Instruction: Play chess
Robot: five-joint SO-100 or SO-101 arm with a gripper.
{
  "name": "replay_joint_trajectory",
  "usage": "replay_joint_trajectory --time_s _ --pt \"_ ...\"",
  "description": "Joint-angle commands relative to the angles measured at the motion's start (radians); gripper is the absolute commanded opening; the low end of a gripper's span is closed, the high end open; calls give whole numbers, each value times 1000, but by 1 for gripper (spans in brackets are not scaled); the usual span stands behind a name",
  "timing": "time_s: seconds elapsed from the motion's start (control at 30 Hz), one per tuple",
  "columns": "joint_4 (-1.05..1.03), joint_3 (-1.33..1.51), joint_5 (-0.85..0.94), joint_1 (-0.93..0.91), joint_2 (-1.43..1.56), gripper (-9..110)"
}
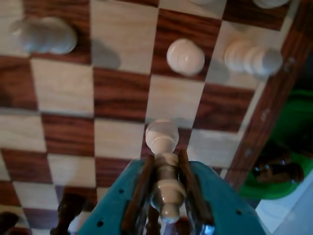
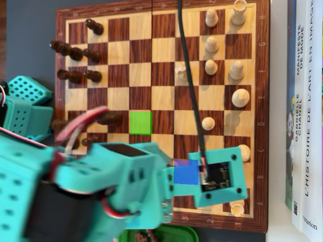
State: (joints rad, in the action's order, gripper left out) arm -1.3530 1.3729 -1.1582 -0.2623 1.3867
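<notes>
In the wrist view my teal gripper [image 1: 165, 161] is shut on a white chess piece [image 1: 162, 134]. Its brown pads [image 1: 142, 191] press on both sides of the stem, and the round base sticks out past the fingertips above the wooden chessboard [image 1: 63, 88]. In the overhead view the gripper [image 2: 219, 176] hangs over the board's [image 2: 164, 96] lower right squares and hides the held piece. One square is tinted green [image 2: 140, 122] and another blue [image 2: 185, 173].
White pieces [image 2: 208, 122] stand on the right half in the overhead view, dark pieces [image 2: 75, 53] on the left. Other white pieces [image 1: 186, 56] stand ahead of the gripper. A green container [image 1: 283, 166] sits beside the board's edge. Books [image 2: 305, 111] lie at the right.
</notes>
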Motion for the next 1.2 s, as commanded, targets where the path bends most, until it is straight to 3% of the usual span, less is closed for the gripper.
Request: replay_joint_trajectory --time_s 0.0,0.7,1.17 --pt "5 28 -5 11 117 3" --pt "3 390 -92 178 379 3" --pt "3 430 -123 238 370 3"
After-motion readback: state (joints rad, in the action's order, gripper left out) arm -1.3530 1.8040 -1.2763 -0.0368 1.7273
